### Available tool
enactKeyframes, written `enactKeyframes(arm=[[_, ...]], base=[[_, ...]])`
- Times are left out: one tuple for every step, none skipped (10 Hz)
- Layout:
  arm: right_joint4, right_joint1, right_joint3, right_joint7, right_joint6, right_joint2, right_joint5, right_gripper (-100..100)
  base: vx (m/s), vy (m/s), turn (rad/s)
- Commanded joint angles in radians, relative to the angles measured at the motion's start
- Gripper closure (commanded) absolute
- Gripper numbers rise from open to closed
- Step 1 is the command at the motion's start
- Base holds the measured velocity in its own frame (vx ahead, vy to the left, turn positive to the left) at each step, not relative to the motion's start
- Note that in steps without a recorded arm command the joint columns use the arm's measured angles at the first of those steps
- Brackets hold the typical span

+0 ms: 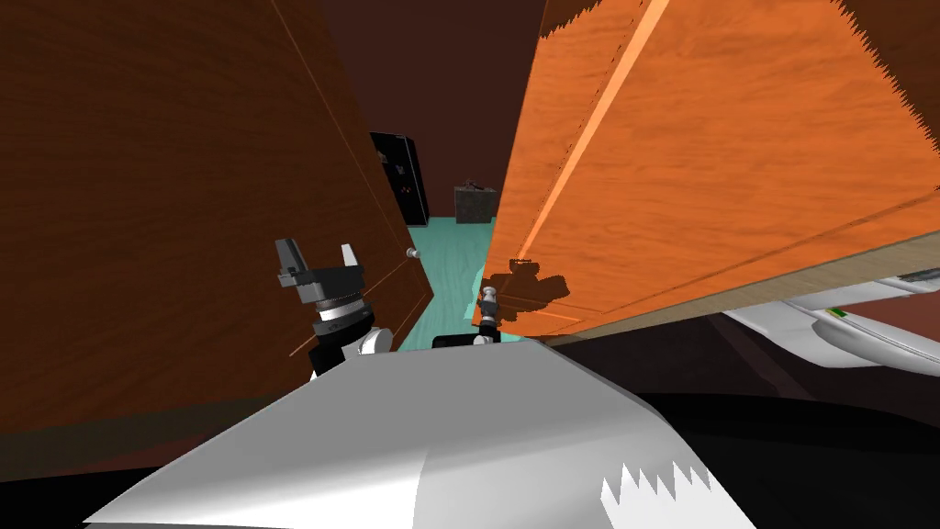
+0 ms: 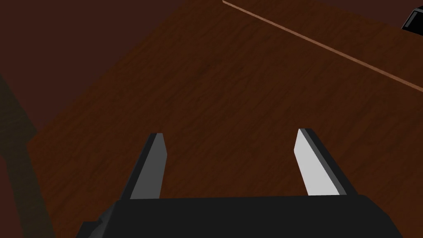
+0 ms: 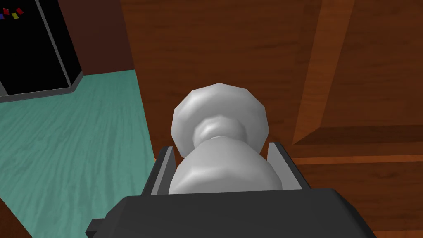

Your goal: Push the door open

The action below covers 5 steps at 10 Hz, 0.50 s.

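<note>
Where two wooden surfaces leave a narrow gap ahead, the head view shows an orange-brown door (image 1: 698,165) on the right and a dark brown panel (image 1: 165,202) on the left. The door's free edge borders the gap, and a round grey knob (image 3: 219,124) sits low on the door, close to that edge. The right tool (image 3: 221,146) is closed around this knob, with its two thin fingers pressing against either side of the knob's near end. In the head view the tool's dark shadow (image 1: 528,289) falls on the door just beside the knob.

The left tool (image 1: 319,250) stands upright in front of the panel, its fingers spread wide with nothing between them. From the left wrist, dark wood grain lies behind those fingers, crossed by one thin pale line. Whether the fingertips touch the panel cannot be told. A small knob (image 1: 413,252) sticks out from the panel's edge, beside the gap.

Through the gap lies a teal floor (image 1: 454,266). A tall black cabinet (image 1: 401,179) stands at the far end, with a dark box (image 1: 475,204) near it. The cabinet's front carries tiny red, yellow and blue marks (image 3: 12,12), too small to read.
</note>
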<state>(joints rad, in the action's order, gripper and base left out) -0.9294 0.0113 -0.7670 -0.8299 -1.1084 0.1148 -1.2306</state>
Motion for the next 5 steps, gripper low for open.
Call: enactKeyframes(arm=[[0.028, -0.014, 0.03, -0.011, -0.025, -0.001, -0.01, 100], [0.031, -0.016, 0.043, -0.01, -0.028, -0.002, -0.016, 100], [0.034, -0.017, 0.054, -0.008, -0.031, -0.003, -0.021, 100], [0.036, -0.018, 0.064, -0.007, -0.034, -0.004, -0.026, 100], [0.038, -0.018, 0.073, -0.005, -0.037, -0.005, -0.031, 100]], base=[[0.185, 0.069, -0.068], [0.196, 0.072, -0.073], [0.2, 0.064, -0.061], [0.2, 0.048, -0.06], [0.182, 0.048, -0.044]])
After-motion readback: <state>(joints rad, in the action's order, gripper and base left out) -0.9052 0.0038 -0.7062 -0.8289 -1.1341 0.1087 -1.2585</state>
